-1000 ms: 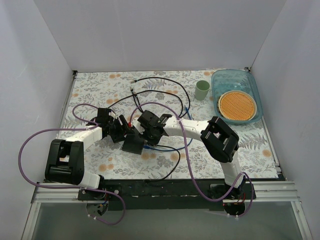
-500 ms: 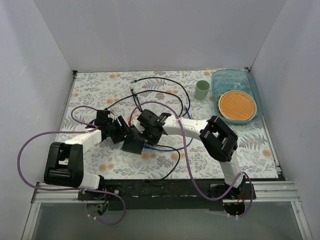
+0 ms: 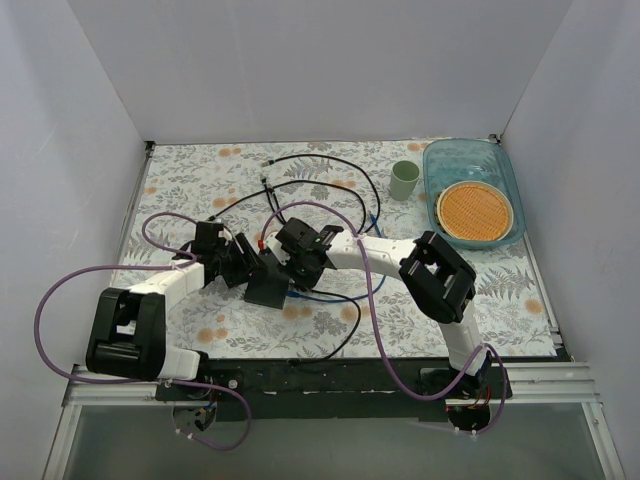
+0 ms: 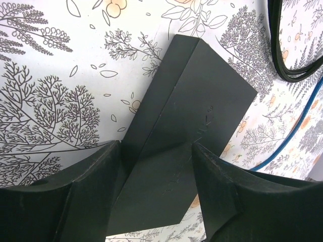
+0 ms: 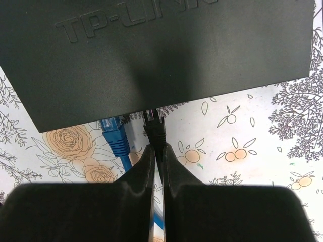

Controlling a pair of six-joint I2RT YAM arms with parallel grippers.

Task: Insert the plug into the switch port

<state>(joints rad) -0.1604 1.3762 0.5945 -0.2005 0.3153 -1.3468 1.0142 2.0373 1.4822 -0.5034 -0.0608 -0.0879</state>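
Two arms meet at the switch (image 4: pixel 202 96); jaws of the left gripper (image 4: pixel 156 151) have narrowed around its sides, firm clamping unclear; the right gripper (image 5: pixel 157 151), pinched shut on the plug (image 5: pixel 154 125), holds it at the switch's edge beside a blue plug (image 5: pixel 117 138), the switch port hidden; insertion looks close.

switch box (image 5: pixel 151 50): dark grey, matt, raised lettering
plug (image 5: pixel 154 126): black plastic, slight sheen
blue plug (image 5: pixel 117 137): glossy plastic
surface (image 5: pixel 242 151): matt flower print
left tool (image 4: pixel 156 151): black matt plastic
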